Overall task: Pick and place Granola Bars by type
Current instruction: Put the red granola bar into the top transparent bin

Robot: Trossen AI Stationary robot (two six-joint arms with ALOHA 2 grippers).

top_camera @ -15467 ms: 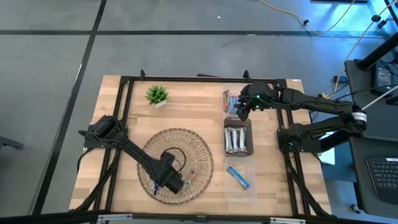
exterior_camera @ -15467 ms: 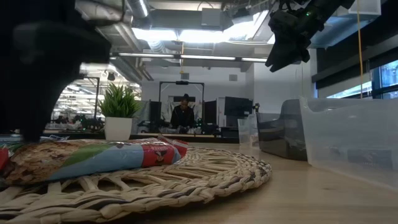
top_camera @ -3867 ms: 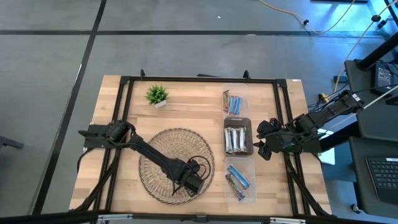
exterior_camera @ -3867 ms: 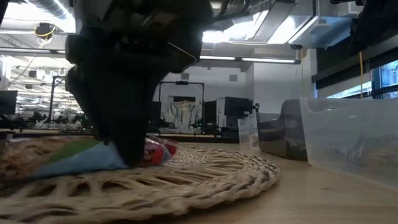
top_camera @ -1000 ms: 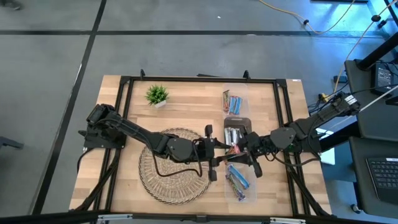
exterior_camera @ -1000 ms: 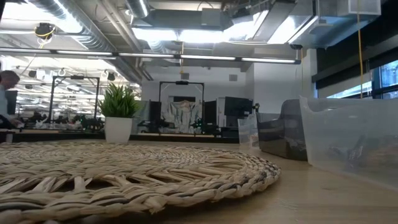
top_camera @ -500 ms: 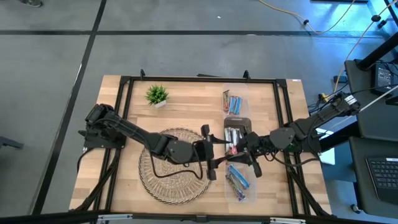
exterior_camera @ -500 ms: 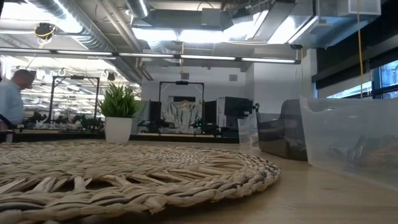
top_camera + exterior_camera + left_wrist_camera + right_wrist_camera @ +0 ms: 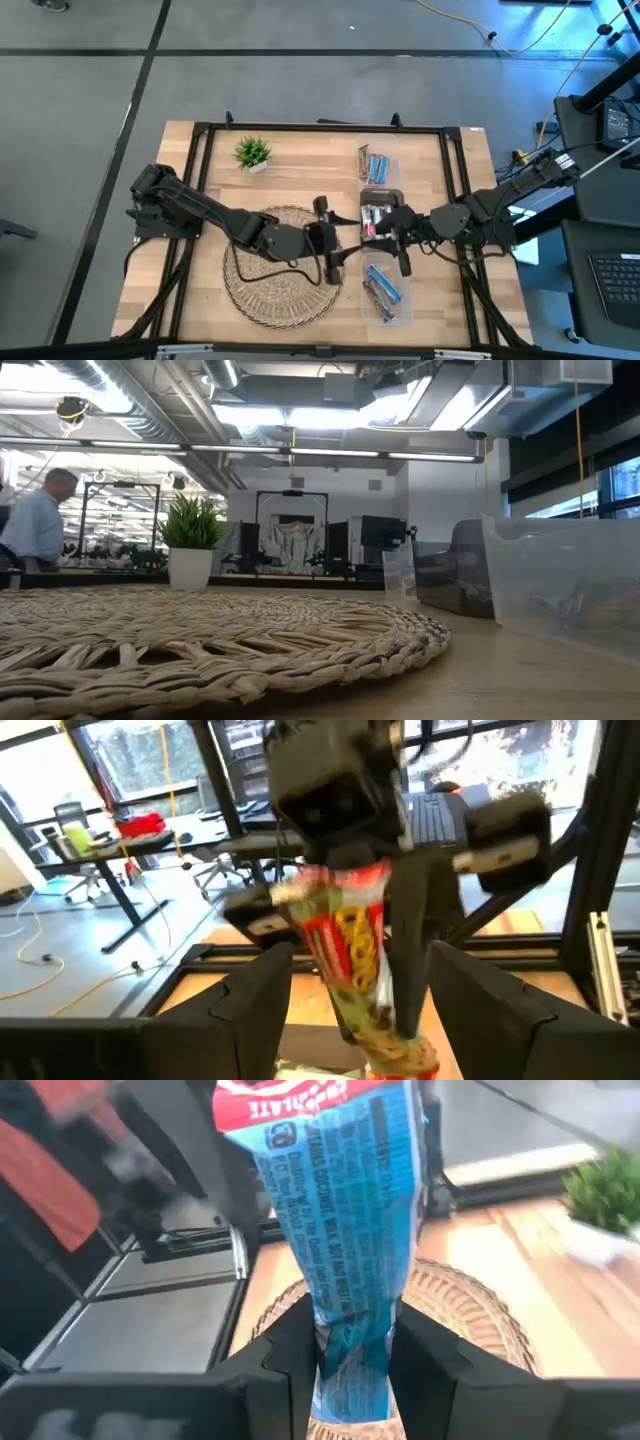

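One granola bar (image 9: 370, 231) in a red, green and orange wrapper is in the air between my two grippers, above the woven mat's right edge and the bins. My right gripper (image 9: 386, 235) reaches in from the table's right and is shut on it. My left gripper (image 9: 333, 246) faces it from the left, open, its fingers (image 9: 258, 1010) standing wide on either side of the bar's free end (image 9: 392, 1050) without touching it. Other bars lie sorted in three bins. Neither gripper shows in the low view. My right gripper pinches the bar by one end (image 9: 352, 1365) between its two fingers (image 9: 292, 1365). The fingers come level from the table's right and lie along the bar. The bar is lifted clear and sticks out past the fingertips toward the left gripper.
Along the table's right side stand a far bin (image 9: 375, 165) with blue bars, a dark middle tray (image 9: 382, 196) with silver bars, and a near bin (image 9: 386, 290) with a blue and a mixed-colour bar. The woven mat (image 9: 270, 280) lies centre-left, a potted plant (image 9: 253, 153) far left. A person (image 9: 35, 525) walks in the background.
My left gripper, which closed and is now opening again, has risen and moved toward the table's right. My right gripper, now shut on the bar, has shifted toward the near edge. A person has walked into the low view's background.
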